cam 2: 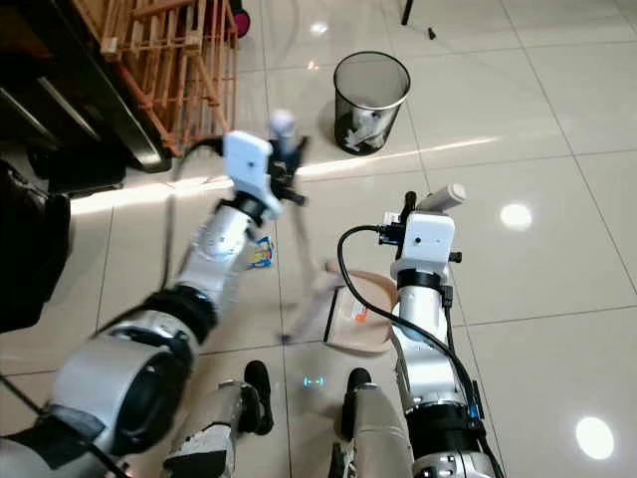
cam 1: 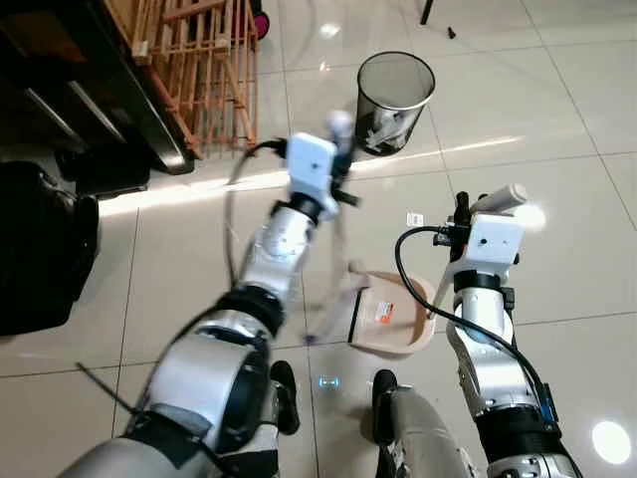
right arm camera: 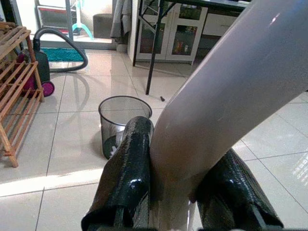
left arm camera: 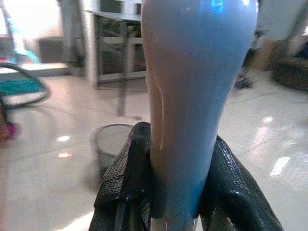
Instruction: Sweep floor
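My left gripper (cam 1: 340, 151) is shut on the pale grip at the top of a broom (left arm camera: 192, 96). Its thin stick (cam 2: 286, 249) runs down, blurred, to the floor beside the dustpan. My right gripper (cam 1: 476, 206) is shut on the pale handle (right arm camera: 231, 96) of a beige dustpan (cam 1: 396, 317), which rests on the tiles just ahead of my feet. A black finger (right arm camera: 127, 168) presses each side of that handle. A small white scrap (cam 1: 415, 219) lies on the floor beyond the pan. A blue and yellow wrapper (cam 2: 261, 254) lies under my left forearm.
A black mesh waste bin (cam 1: 395, 100) stands on the tiles ahead. A wooden slatted rack (cam 1: 194, 60) and dark furniture are at the far left, and a black bulky object (cam 1: 40, 249) at the left edge. A vacuum cleaner (right arm camera: 43, 62) and table legs stand farther off.
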Available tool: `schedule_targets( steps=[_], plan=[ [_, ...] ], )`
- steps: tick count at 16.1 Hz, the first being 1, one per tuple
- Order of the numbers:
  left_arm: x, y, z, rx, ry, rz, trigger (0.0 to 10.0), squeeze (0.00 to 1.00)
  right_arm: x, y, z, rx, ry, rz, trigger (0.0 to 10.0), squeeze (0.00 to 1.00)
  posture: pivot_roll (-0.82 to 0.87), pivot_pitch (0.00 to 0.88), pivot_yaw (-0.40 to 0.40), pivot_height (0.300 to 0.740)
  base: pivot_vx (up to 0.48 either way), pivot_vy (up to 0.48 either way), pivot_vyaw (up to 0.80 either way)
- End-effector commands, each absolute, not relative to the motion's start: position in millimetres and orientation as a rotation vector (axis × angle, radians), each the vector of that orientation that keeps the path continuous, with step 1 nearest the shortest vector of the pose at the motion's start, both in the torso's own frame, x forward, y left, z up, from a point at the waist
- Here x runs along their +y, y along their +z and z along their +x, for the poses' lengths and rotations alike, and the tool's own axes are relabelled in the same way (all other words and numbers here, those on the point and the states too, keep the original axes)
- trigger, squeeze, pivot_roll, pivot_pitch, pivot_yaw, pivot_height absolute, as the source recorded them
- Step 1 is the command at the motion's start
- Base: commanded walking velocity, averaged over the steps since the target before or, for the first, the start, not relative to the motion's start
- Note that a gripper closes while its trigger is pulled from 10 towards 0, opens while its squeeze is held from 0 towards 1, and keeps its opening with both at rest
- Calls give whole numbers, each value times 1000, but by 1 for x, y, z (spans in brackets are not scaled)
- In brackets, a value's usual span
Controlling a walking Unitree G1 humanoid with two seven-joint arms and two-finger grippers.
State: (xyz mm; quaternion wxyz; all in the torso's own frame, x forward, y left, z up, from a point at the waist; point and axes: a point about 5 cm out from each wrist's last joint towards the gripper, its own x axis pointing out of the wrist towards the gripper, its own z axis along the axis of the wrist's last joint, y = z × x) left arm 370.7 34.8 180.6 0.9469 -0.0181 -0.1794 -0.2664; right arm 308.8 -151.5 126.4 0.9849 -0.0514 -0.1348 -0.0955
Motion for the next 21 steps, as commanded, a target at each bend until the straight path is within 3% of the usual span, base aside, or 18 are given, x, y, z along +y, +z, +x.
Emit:
schedule_targets(
  steps=[1,5,7,11,17,21],
  plan=[
    [23,188,368,-392,-618,-69,10000,0,-146,106,304,-171,-165,-95,10000,0,-89,381,57,740,0,0,0],
    [2,205,356,-502,-794,-149,10000,0,-141,105,303,-163,-157,-86,10000,0,-84,364,55,740,0,0,0],
    [14,231,357,-640,-807,-169,10000,0,-142,103,301,-155,-158,-82,10000,0,-72,363,51,740,0,0,0],
    [34,256,361,-729,-857,-156,10000,0,-141,99,300,-141,-157,-78,10000,0,-54,371,49,740,0,0,0],
    [48,207,367,-536,-808,167,10000,0,-146,105,299,-158,-171,-65,10000,0,-75,384,64,740,0,0,0],
    [46,191,364,-496,-778,164,10000,0,-144,104,294,-159,-177,-66,10000,0,-92,391,75,740,0,0,0]
  ],
)
